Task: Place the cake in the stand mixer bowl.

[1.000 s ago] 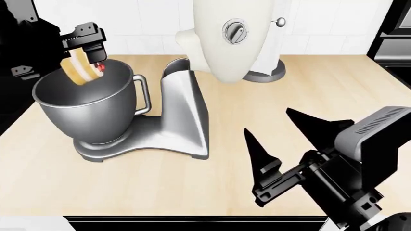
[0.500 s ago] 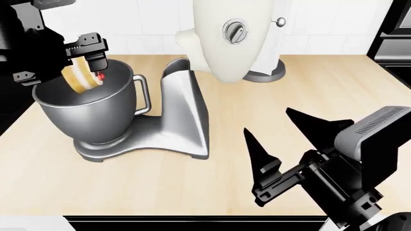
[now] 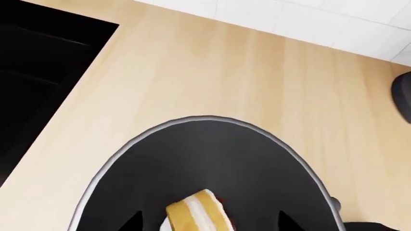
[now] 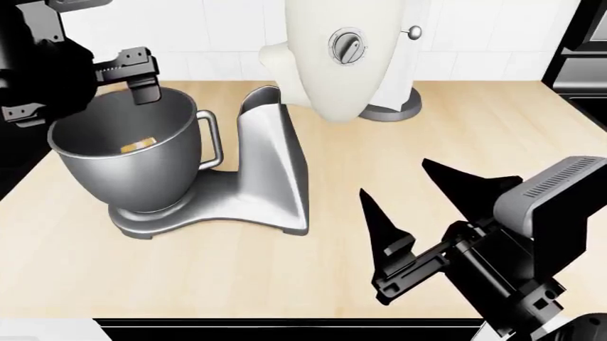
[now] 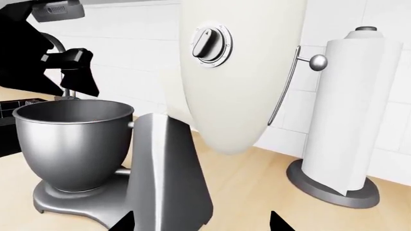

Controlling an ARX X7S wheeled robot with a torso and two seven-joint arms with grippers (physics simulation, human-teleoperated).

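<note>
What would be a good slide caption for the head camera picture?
The cake lies inside the stand mixer bowl, left gripper open above the rim.

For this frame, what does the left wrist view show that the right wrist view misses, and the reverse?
Only the left wrist view looks down into the bowl, showing the small round yellow layer cake with white cream inside it. Only the right wrist view shows the cream mixer head, the white paper towel roll on its stand, the bowl's brushed-steel outside, and the open left tool above the rim. Both show the large deep steel stand mixer bowl and the light wooden countertop.
</note>
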